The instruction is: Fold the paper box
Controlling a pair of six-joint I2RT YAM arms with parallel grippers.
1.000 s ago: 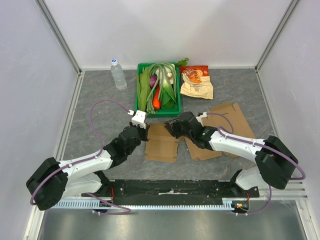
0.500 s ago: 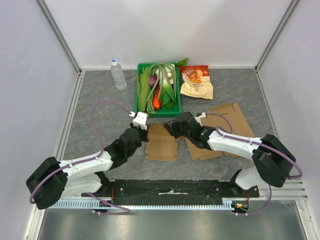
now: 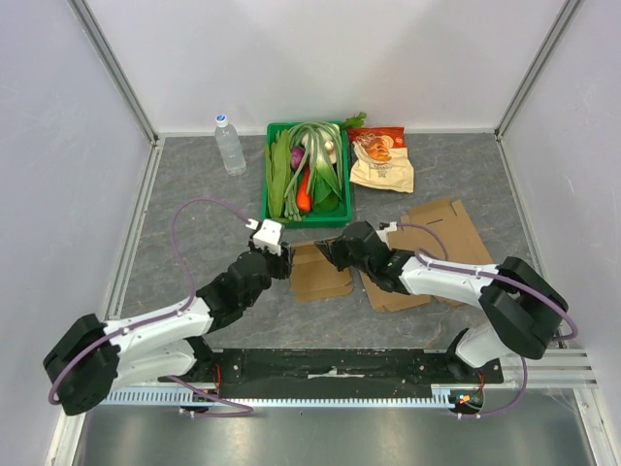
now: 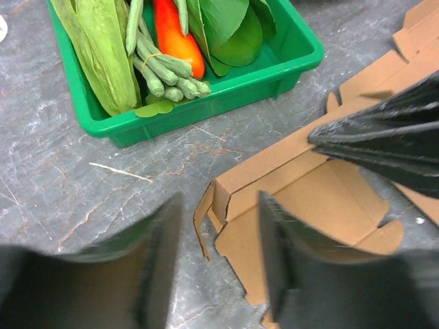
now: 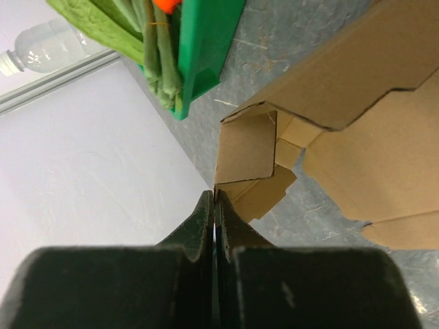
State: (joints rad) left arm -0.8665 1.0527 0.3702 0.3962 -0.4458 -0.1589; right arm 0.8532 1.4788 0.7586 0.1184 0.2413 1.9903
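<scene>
Crate [image 4: 206,104] (green, vegetable-filled) sits just beyond paper box [image 4: 322,199].

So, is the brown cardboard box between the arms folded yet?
Partly: the brown cardboard box has one long wall and a corner flap raised; its base lies flat.

Grey surface [image 3: 189,180] w/ white walls round it. At the back: a water bottle [image 3: 229,144], a green bin [image 3: 320,220] full of veg, and a snack bag [image 3: 381,161] just R of the bin. Centre front is a small cardboard box [image 3: 320,279], partly folded, lying between the two arms. The left gripper [image 3: 281,262] is at its L edge and the right gripper [image 3: 325,250] at its top R corner. From above, can't tell if either grips it. More flat cardboard [image 3: 451,228] lies to the R, partly under the right arm.
</scene>
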